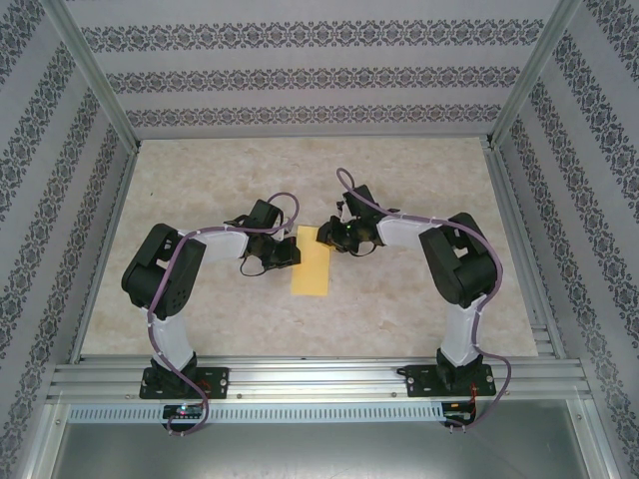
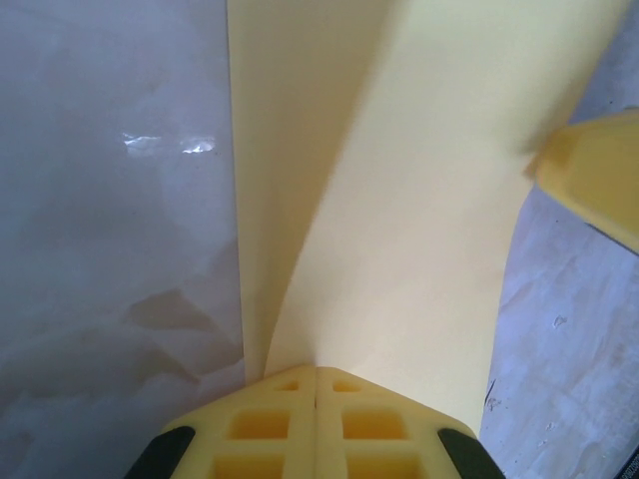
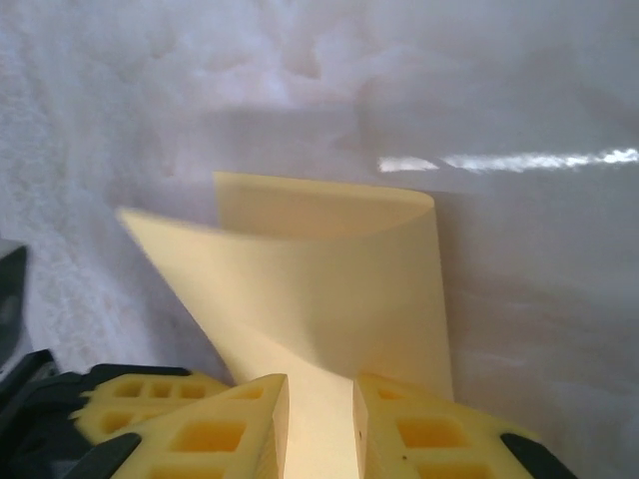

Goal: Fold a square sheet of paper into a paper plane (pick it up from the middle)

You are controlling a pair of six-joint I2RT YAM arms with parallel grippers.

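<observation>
Paper first: the square sheet of paper lies doubled over mid-table between 2 grippers. The left gripper is clenched on its raised flap. The right gripper straddles the flap, jaws slightly apart. I'd align the edges flush before pressing the crease.

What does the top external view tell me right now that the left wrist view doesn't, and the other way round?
Top external adds the layout: both arms bent inward, the left tool and right tool meeting at the far end of the square sheet of paper, which looks like a narrow rectangle in the middle of the table. Left wrist adds the grip: the left tool's pads closed together on the sheet, which rises from them and curls over. Shared: the yellow sheet, the pale table, both tools.
</observation>
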